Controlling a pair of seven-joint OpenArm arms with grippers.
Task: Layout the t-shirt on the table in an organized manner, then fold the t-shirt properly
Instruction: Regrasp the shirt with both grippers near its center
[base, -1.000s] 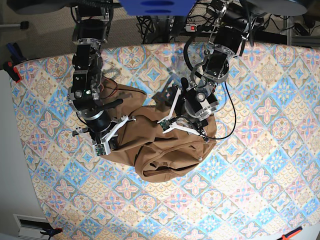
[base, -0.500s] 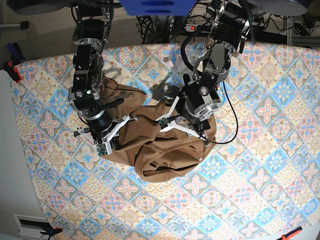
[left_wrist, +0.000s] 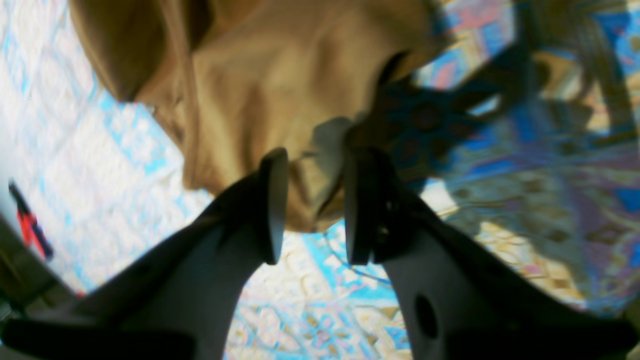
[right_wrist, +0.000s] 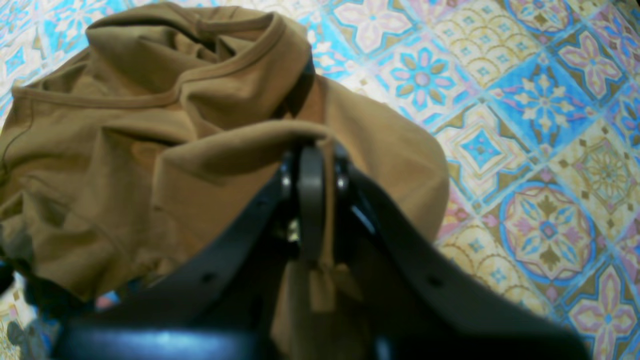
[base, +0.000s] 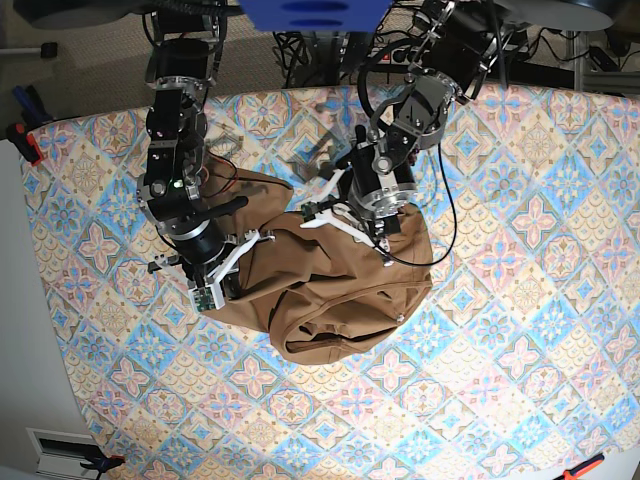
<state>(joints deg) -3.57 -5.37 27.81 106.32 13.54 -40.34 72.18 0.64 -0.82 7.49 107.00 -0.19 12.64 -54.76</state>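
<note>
The tan-brown t-shirt (base: 330, 300) lies bunched in a heap on the patterned table (base: 520, 350). My right gripper (right_wrist: 311, 150), on the left of the base view (base: 222, 280), is shut on a fold at the t-shirt's (right_wrist: 125, 150) left edge, and the cloth drapes over its fingertips. My left gripper (left_wrist: 315, 165) hangs open just above the heap's far edge (base: 340, 222). There is a clear gap between its dark fingers (left_wrist: 272, 200), and shirt fabric (left_wrist: 280, 75) shows behind them. Collar and tag cannot be made out.
Red clamps sit at the table's left edge (base: 22, 140) and front corners (base: 585, 465). Cables and arm bases crowd the far edge (base: 330, 50). Patterned cloth lies bare to the right and front of the heap.
The left arm has pulled back from the middle of the heap toward the far edge, its open gripper rising off the fabric. The right arm has held still with its fold.
</note>
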